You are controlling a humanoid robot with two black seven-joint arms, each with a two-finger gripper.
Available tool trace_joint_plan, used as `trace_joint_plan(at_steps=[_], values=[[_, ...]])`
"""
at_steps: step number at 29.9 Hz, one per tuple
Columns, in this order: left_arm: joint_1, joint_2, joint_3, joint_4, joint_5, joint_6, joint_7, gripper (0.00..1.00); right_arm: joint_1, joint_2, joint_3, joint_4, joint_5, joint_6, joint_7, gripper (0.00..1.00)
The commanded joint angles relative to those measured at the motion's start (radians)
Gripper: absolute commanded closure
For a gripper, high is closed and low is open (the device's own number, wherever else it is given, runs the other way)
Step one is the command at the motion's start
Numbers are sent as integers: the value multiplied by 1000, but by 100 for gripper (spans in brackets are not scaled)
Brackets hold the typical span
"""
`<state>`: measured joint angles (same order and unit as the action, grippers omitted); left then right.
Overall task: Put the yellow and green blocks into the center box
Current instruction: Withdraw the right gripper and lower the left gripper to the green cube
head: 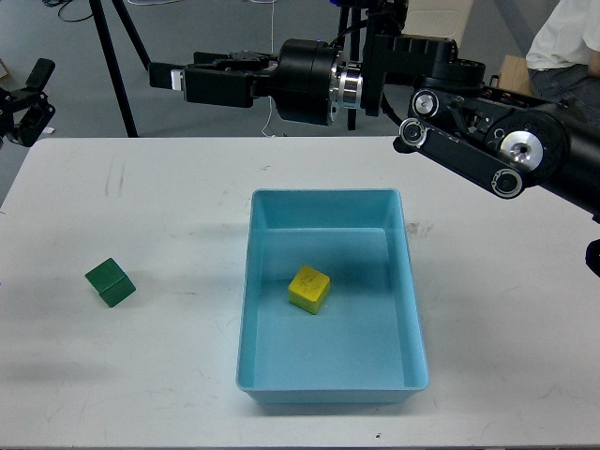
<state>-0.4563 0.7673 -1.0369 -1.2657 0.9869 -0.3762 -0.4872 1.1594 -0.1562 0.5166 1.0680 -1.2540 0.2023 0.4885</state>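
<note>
Your right end effector was found extended well above the far edge of the counter, at about eleven o'clock from the tray, pointing toward nine o'clock. It carried nothing. Its fingers were seen side-on and dark, so whether they stood apart or together could not be told. Your left end effector sat at the counter's far left corner, also empty; its two dark prongs appeared apart, with a gap showing between them.

The yellow block lay inside the center box, near the middle of the floor, turned slightly askew to the walls. The green block rested on the bare counter, well apart from the box at its nine o'clock, likewise rotated.

Both blocks presented as small rigid cubes with flat faces and crisp edges, matte in finish. In my judgement they would be light and stiff, not fragile, with little tendency to slip. You should take the green block across two opposite flat faces, turning the wrist to match its rotation, since a corner grip would likely twist it out.

The box appeared to be smooth light blue plastic with low walls and a rounded rim. The counter was white, hard and lightly scuffed.
</note>
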Motion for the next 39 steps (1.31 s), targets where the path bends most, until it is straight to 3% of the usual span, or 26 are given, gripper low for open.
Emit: trace_joint_plan(at_steps=[1,9,17,25,39], values=[[-79,38,11,-1,373,-15,-1,0,-136,-22,120,95,24,-1,0,1],[-85,44,38,-79,777,-15,-1,0,-447,-152,353,282,25,-50,0,1],[-252,113,437,-95,1169,-21,-1,0,-835,-206,641,429,47,-112,-94,1],[-478,127,787,-89,1195,-93,-1,0,-1110,-206,795,513,131,-179,-114,1],[-499,90,910,45,1195,-96,-1,0,-1251,-204,895,520,133,-185,-107,1]])
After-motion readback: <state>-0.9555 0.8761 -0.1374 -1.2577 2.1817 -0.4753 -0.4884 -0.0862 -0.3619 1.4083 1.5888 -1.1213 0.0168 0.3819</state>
